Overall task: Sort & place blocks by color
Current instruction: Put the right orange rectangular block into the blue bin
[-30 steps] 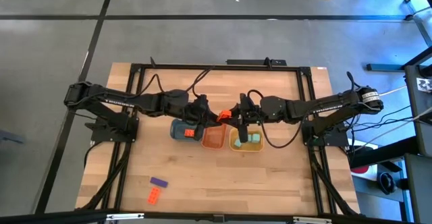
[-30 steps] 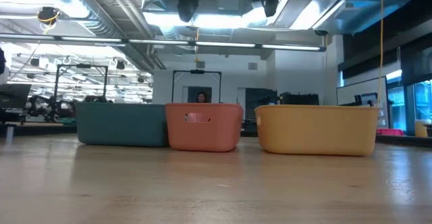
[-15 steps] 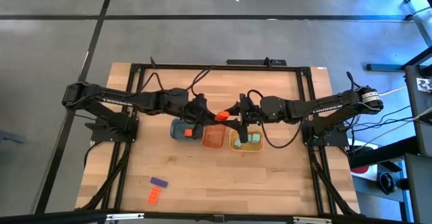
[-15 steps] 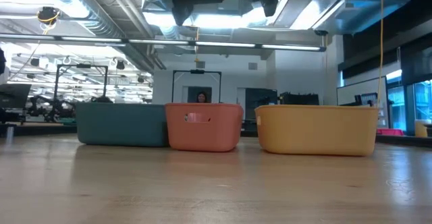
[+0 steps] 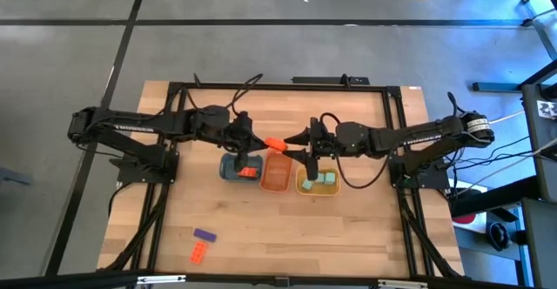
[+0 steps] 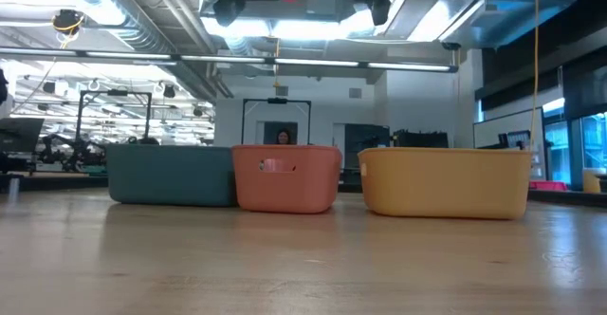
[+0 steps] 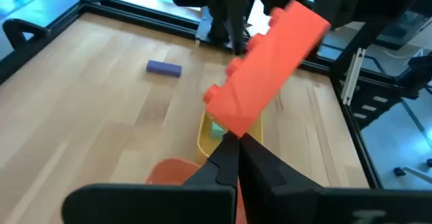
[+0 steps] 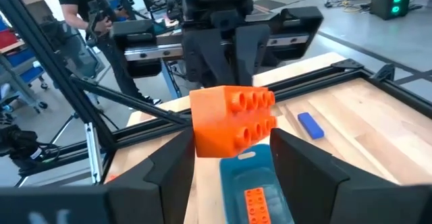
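Observation:
An orange-red block [image 5: 274, 144] hangs in the air above the trays, between my two grippers. My left gripper [image 7: 236, 137], reaching in from the table's left, is shut on it. My right gripper [image 8: 233, 158] faces it from the right and is open. Its fingers stand on either side of the block's studded end [image 8: 233, 119]. Below sit a blue tray [image 5: 226, 169] holding an orange-red block [image 5: 247, 172], an orange tray [image 5: 277, 181], and a yellow tray [image 5: 305, 189] holding mint green blocks [image 5: 324, 179]. My left gripper pinches the block's lower end [image 7: 233, 124] between the free ends of its two fingers. The fingers come from the table's left, slanting slightly down. The block sticks out tilted beyond the fingertips, lifted clear of the trays.
A purple block [image 5: 204, 235] and an orange-red block [image 5: 199, 253] lie loose on the wood near the table's front left. A black frame [image 5: 278, 84] runs round the table. Bare wood lies in front of the trays.
My right gripper has opened and let go of the orange-red block. My left gripper has drawn back toward the table's left with the block. The block has tipped more steeply and stays clear above the trays.

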`<state>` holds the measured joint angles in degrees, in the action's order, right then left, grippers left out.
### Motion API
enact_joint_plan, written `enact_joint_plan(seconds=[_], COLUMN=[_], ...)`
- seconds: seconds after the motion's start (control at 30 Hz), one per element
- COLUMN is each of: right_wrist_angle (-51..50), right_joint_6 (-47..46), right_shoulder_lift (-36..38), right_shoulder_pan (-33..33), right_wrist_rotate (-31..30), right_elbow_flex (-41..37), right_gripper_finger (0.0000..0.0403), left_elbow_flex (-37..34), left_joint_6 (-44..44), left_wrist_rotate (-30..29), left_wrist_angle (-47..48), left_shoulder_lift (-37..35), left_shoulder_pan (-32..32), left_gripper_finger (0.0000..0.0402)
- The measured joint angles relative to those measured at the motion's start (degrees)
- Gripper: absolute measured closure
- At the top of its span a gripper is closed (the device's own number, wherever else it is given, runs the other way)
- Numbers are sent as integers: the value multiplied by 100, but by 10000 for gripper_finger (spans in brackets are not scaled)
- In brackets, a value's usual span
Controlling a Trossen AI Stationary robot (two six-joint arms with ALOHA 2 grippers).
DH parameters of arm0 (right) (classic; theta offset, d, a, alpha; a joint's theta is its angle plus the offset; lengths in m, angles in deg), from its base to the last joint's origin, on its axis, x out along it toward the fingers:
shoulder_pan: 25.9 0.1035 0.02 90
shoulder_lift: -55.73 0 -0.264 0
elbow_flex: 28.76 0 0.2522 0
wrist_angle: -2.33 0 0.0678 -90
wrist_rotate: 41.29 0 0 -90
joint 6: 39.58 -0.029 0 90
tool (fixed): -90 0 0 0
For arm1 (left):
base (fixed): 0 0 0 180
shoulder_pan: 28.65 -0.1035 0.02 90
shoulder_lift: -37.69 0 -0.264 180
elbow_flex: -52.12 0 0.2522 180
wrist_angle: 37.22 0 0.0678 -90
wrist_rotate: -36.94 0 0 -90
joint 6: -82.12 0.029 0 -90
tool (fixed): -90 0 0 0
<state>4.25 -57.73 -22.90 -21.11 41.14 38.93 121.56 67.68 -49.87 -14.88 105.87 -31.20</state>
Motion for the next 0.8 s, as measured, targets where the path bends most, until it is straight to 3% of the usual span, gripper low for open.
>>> enact_joint_plan(seconds=[0.33, 0.47, 0.63, 0.8], right_wrist_angle=[60, 89, -51, -147], right_joint_6=[-110, -112, -192, -201], right_shoulder_lift=[-81, -81, -79, -43], right_shoulder_pan=[-135, -135, -135, -135], right_wrist_rotate=[-42, -44, -42, -33], right_elbow_flex=[2, 2, 2, 2], right_gripper_finger=[220, 276, 386, 398], left_elbow_flex=[0, 0, 0, 0], left_joint_6=[-2, -1, 17, 68], left_wrist_rotate=[-14, 27, -224, -213], left_wrist_angle=[-67, -65, -45, 14], left_shoulder_lift=[0, 1, 2, 1], left_shoulder_pan=[-17, -17, -21, -100], left_gripper_finger=[400, 401, 400, 400])
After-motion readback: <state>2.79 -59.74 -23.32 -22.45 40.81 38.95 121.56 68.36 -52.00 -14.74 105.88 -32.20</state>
